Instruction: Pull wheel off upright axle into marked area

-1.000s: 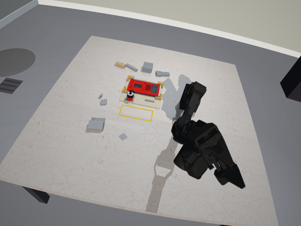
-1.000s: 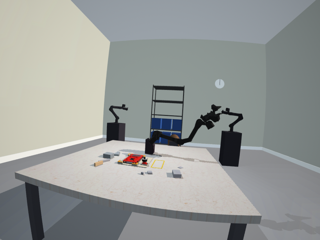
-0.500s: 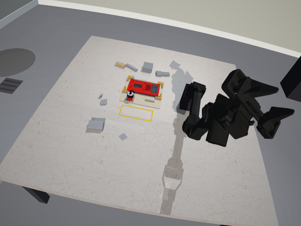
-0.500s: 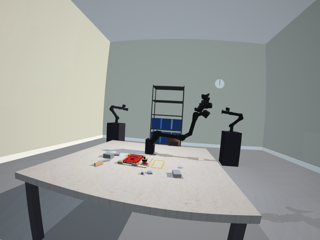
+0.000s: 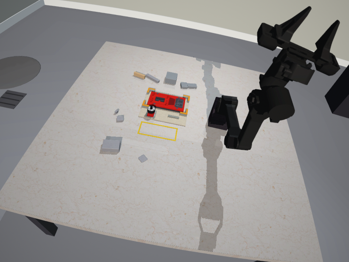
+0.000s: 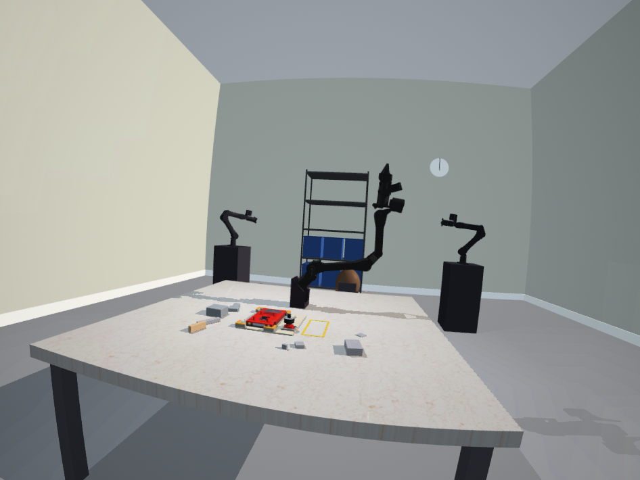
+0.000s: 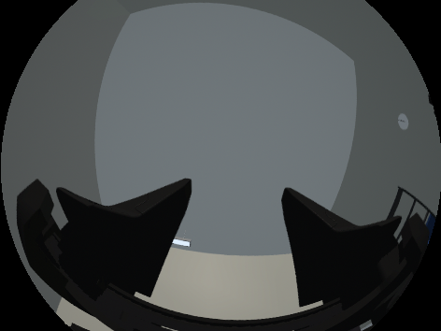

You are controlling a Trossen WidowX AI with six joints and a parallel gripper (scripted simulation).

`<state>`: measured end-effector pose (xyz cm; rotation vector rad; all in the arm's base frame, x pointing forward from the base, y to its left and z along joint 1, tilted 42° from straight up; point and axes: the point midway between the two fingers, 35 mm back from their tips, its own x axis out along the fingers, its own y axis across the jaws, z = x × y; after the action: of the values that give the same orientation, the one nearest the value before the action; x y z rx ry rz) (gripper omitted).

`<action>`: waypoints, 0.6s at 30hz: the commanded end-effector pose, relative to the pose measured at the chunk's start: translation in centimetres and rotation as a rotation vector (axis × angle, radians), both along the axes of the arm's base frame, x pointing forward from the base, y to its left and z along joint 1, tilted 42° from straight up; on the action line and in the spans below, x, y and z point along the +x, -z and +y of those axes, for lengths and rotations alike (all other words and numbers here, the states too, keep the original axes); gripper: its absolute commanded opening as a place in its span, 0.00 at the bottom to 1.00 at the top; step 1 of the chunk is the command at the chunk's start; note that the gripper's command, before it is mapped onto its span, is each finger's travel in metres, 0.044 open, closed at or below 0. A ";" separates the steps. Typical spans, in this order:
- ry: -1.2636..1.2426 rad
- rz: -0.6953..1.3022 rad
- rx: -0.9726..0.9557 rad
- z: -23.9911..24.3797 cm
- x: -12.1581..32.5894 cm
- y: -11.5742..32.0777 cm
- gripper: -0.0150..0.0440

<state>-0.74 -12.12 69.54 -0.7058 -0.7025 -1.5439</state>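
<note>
The wheel (image 5: 151,110) (image 6: 289,321), black with a pale hub, sits on the upright axle on a small red block, near the left end of the beige board (image 5: 180,121). The axle's dark tip (image 5: 151,106) shows above it. The marked area is a yellow outline (image 5: 139,127) (image 6: 327,328) on the table beside the board, with nothing inside it. My gripper (image 5: 324,14) (image 6: 386,166) (image 7: 238,190) is open and empty, high above the table and far from the wheel, fingers pointing up. The wrist view shows only ceiling and walls between the fingers.
A red chassis (image 5: 165,105) (image 6: 267,316) lies on the board between orange corner pieces. A grey block (image 5: 170,78), an orange block (image 5: 139,75) and other small grey pieces lie behind it. A larger grey block (image 5: 111,145) (image 6: 353,347) and a flat grey piece (image 5: 142,158) lie beyond the outline.
</note>
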 end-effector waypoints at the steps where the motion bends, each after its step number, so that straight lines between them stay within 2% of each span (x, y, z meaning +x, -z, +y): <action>1: -0.133 0.016 0.131 -5.0 2.4 2.2 0.76; 10: -0.425 0.080 0.448 -13.7 10.0 8.9 0.76; 18: -0.597 0.049 0.640 -16.9 15.2 14.1 0.76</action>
<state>12.49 -28.03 57.44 -0.1127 -0.3433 -1.1419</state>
